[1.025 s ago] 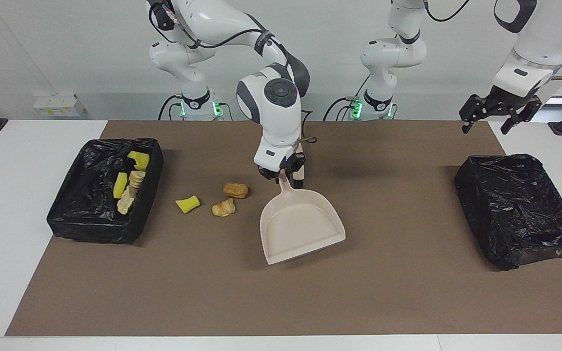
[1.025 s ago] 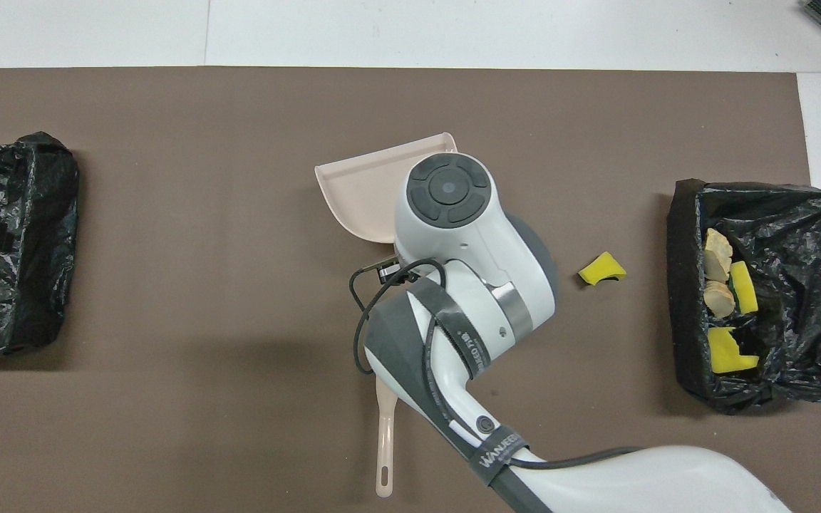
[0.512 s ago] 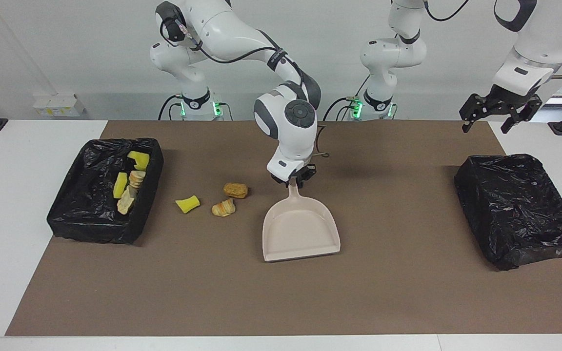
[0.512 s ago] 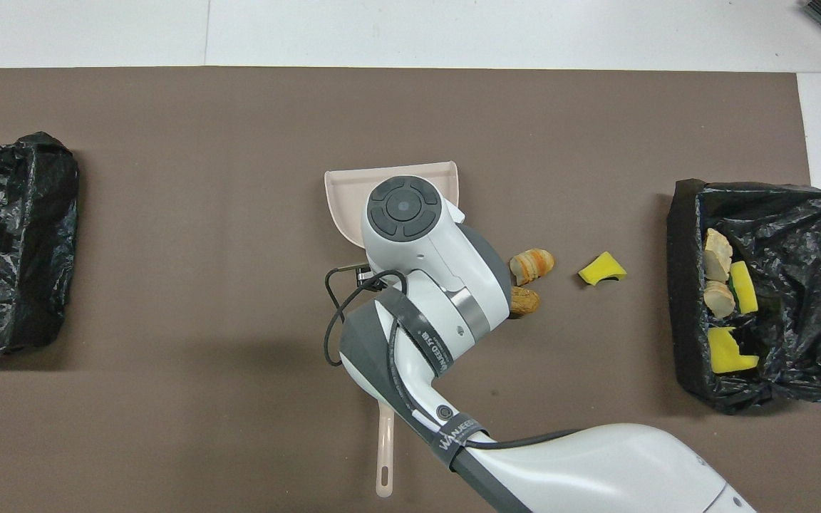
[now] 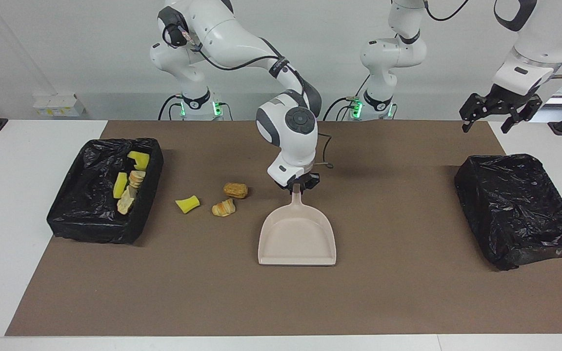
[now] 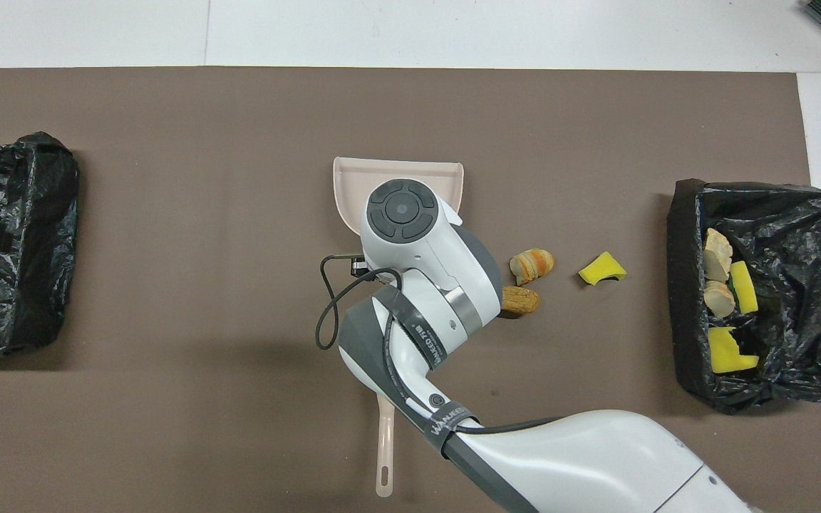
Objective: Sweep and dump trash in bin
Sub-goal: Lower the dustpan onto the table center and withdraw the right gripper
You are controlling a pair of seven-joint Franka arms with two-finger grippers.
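My right gripper is shut on the handle of the beige dustpan, which sits flat and low at the middle of the mat, its open lip turned away from the robots. In the overhead view the right arm covers most of the dustpan. Three pieces of trash lie on the mat beside it, toward the right arm's end: a bread chunk, a croissant piece and a yellow sponge. The bin at that end holds several more scraps. My left gripper hangs open, high over the mat's corner.
A second black-lined bin stands at the left arm's end of the mat. A beige brush handle lies nearer to the robots than the dustpan, its head hidden under the right arm. The left arm waits.
The right gripper has swung the dustpan round so its lip faces straight away from the robots, and shifted it slightly toward the trash. The scraps and the left arm have not moved.
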